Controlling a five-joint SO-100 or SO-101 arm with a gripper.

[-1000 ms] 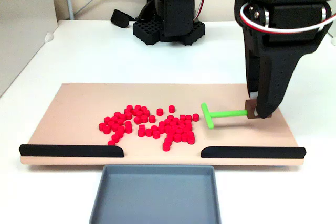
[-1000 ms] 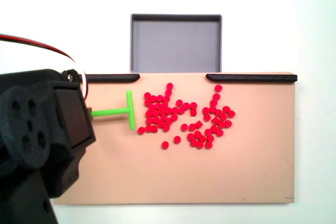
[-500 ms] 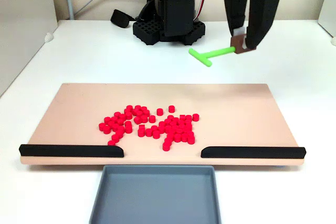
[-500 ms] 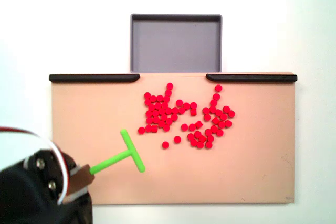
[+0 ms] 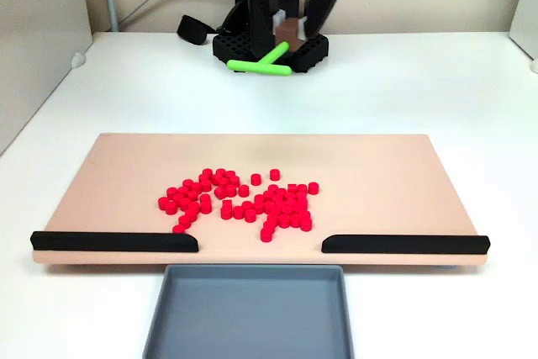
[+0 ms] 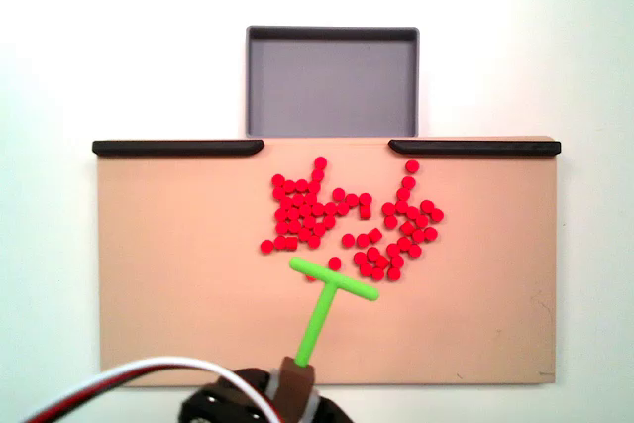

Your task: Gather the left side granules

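- Right now I have the gripper (image 5: 284, 38) raised near the arm's base, its jaws pinching the brown end of the green T-shaped pusher (image 6: 328, 307), whose crossbar hangs clear of the board in the front fixed view.
- The red granules (image 5: 239, 199) lie in a loose patch mid-board on the tan board (image 6: 178, 284), just behind the gap between the two black strips (image 5: 113, 242), with the grey tray (image 5: 252, 313) beyond that gap.
- Risk, as I judge it: lowering the pusher onto the patch instead of beside it would scatter pellets or trap some under the bar.
- A sweep angled wrongly could push granules against a strip rather than through the gap.
- The stem might twist in my grip under load.
- Hidden: the fingertips merge with the dark arm, and the top-down fixed view cuts off the gripper at the bottom edge, so the pusher's height is hard to read there.
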